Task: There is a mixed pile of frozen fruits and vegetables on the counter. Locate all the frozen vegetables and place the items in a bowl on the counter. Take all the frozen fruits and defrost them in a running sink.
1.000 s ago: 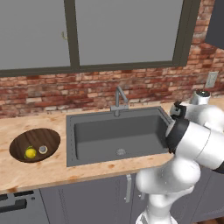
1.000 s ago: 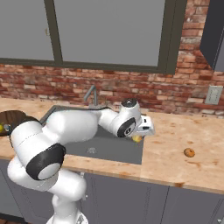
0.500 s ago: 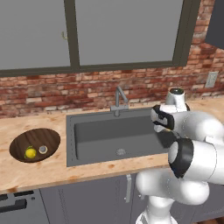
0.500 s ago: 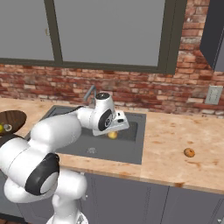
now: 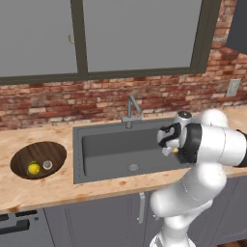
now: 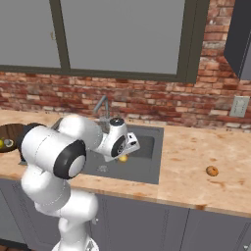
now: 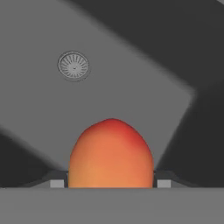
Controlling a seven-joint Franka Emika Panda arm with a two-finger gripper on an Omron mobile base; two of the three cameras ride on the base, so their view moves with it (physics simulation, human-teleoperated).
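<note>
The gripper (image 7: pixel 111 183) pinches a yellow-orange fruit with a red blush (image 7: pixel 111 153) between its two fingers, above the sink (image 5: pixel 111 149). In the hand view the fruit fills the 6 o'clock part, and the basin floor spreads open behind it, with the round drain (image 7: pixel 73 65) at 11 o'clock and dark basin walls at 2 o'clock. In the left base view the gripper (image 5: pixel 170 149) hangs over the right half of the basin, near its right wall, and only a sliver of the fruit shows below the hand. The faucet (image 5: pixel 131 109) stands at 12 o'clock of the sink, well apart from the hand.

The fingertips show on both sides of the fruit. From the right base view the arm covers much of the sink's left part.

On the tabletop (image 5: pixel 58 185), at 9 o'clock of the sink, the wooden bowl (image 5: pixel 24 159) holds a bright yellow ball (image 5: pixel 34 169) and a pale grey-white item (image 5: pixel 47 165). An orange-brown fruit (image 6: pixel 212 171) lies alone at 3 o'clock of the sink.
</note>
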